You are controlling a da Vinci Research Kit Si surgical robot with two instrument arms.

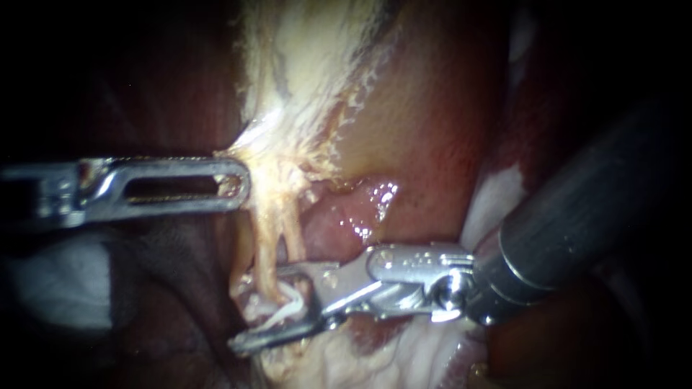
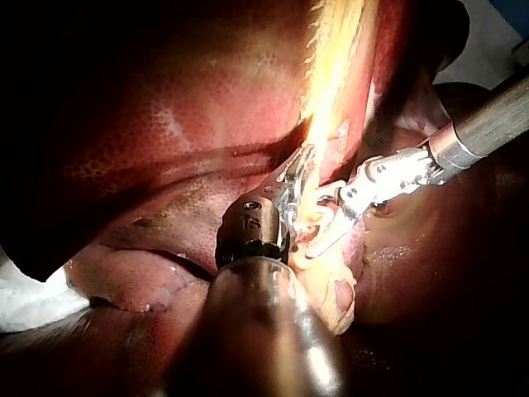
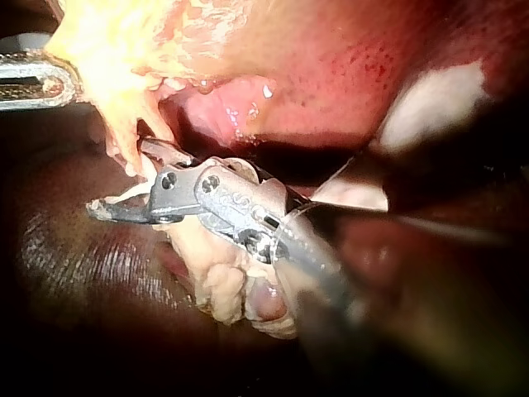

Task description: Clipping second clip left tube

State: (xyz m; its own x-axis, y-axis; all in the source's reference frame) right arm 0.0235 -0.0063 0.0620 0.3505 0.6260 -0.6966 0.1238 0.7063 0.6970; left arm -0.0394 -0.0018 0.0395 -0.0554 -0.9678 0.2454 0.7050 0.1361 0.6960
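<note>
Where the left tube [image 1: 264, 248] runs down out of the pale tissue [image 1: 303, 86], its lower end sits between the jaws of the right instrument [image 1: 259, 308]. The jaws stand apart, one above and one below it, with a white clip [image 1: 287, 310] in the gap. The right tube [image 1: 293, 234] hangs just beside the left one, so there is hardly any room between the two. A fatty lump [image 1: 346, 360] crowds in under the lower jaw. To the right, wet pink tissue [image 1: 353, 216] lies close to the upper jaw, and the instrument's dark shaft fills that corner. Higher up, the left instrument [image 1: 241, 184] has its jaws pressed together on the edge of the pale tissue, well apart from the clip. Below its shaft lies a pale white patch, like gauze, with dark tissue beside it.
</note>
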